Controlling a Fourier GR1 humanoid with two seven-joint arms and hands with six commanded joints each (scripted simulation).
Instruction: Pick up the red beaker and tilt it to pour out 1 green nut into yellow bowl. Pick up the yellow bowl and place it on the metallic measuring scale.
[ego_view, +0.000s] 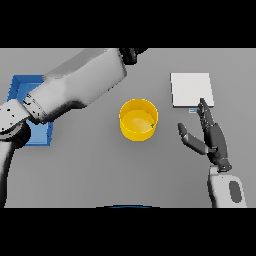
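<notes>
The round yellow plastic bowl (138, 119) stands upright near the middle of the grey tabletop (100, 175). A small green nut (152, 125) shows inside it against the right wall, so the pour appears done. The flat square pale metallic measuring scale (192, 89) lies to the right of the bowl and farther away, well apart from it, with a small tab at its near edge.

The right hand (212, 137) rests to the right of the bowl, just near of the scale. Its fingers are straight and point toward the scale, its thumb is spread toward the bowl, and it holds nothing. The left arm (75, 87) reaches across the far left of the scene, partly over a flat blue tray (20, 87). The left hand passes out of sight at the top edge, so its state cannot be told. The red beaker is not visible.

Judged step in hand: grasping the bowl for transfer to the scale.

Risks:
- The bowl wall is smooth and curved; a shallow pinch on the rim could slip or tip the bowl and throw out the nut.
- A sideways approach with straight fingers could push the bowl away instead of gripping it.
- An off-centre set-down could leave the bowl overhanging the scale's edge.
</notes>
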